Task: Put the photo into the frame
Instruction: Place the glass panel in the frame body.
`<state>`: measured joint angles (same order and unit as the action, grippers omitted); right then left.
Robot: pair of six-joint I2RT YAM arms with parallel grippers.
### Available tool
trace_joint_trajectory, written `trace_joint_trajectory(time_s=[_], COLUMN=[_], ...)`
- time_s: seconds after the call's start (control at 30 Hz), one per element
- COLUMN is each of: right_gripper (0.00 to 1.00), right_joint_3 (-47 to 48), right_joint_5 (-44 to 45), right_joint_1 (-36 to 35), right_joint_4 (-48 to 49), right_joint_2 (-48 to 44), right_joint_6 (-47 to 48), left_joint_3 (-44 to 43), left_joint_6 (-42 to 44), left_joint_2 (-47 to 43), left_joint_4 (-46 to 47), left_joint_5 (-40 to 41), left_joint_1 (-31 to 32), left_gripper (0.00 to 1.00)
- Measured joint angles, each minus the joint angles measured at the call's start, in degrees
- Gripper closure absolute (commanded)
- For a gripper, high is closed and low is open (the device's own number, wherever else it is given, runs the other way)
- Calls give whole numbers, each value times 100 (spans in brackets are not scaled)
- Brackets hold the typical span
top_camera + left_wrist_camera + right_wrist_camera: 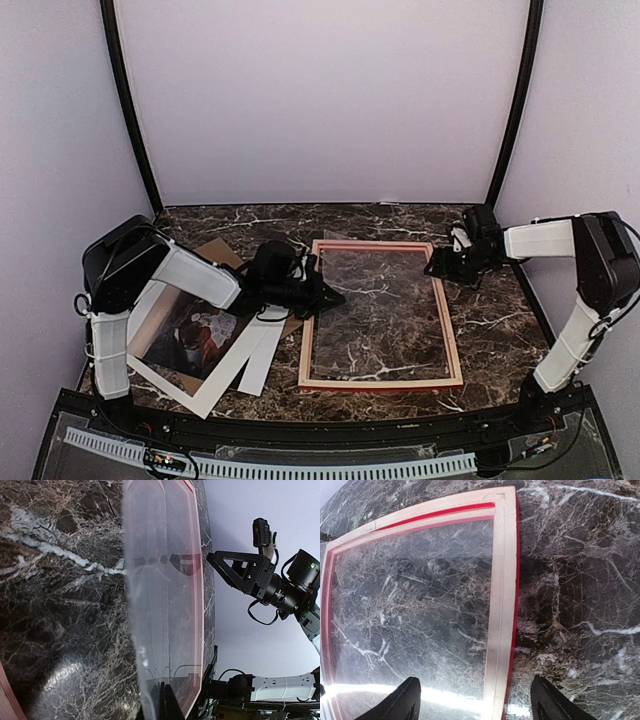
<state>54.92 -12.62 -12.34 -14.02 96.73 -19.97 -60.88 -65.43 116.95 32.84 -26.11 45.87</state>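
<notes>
The frame (380, 383) lies flat mid-table, pale wood back up with red edges, and its right rail (501, 605) runs through the right wrist view. A clear sheet (375, 300) rests over its opening, left edge raised. My left gripper (328, 297) is shut on that edge; its fingertips (167, 702) pinch the sheet (160, 605) edge-on. My right gripper (437, 266) hangs open above the frame's far right corner, its fingers (410, 700) either side of the rail, holding nothing (475, 702). The photo (190, 335), dark with a white figure, lies at the left.
A white mat (215, 385) lies partly under and beside the photo near the front left edge. A brown backing board (215, 255) pokes out behind the left arm. Walls close in the table at the back and both sides.
</notes>
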Motion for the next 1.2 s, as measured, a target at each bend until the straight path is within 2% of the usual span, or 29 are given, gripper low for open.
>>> trace_joint_trajectory(time_s=[0.23, 0.63, 1.2], right_gripper=[23, 23, 23], right_joint_3=[-2, -44, -105], right_joint_5=[192, 369, 367], right_joint_1=[-7, -48, -76], right_joint_4=[-9, -13, -11], right_joint_2=[-358, -433, -439], right_joint_6=[22, 94, 109], left_joint_3=[52, 55, 55], left_joint_6=[254, 391, 533], left_joint_2=[-267, -310, -330], left_joint_4=[-216, -560, -378], left_joint_5=[74, 173, 57], left_joint_1=[-2, -13, -35], left_gripper=[100, 100, 100])
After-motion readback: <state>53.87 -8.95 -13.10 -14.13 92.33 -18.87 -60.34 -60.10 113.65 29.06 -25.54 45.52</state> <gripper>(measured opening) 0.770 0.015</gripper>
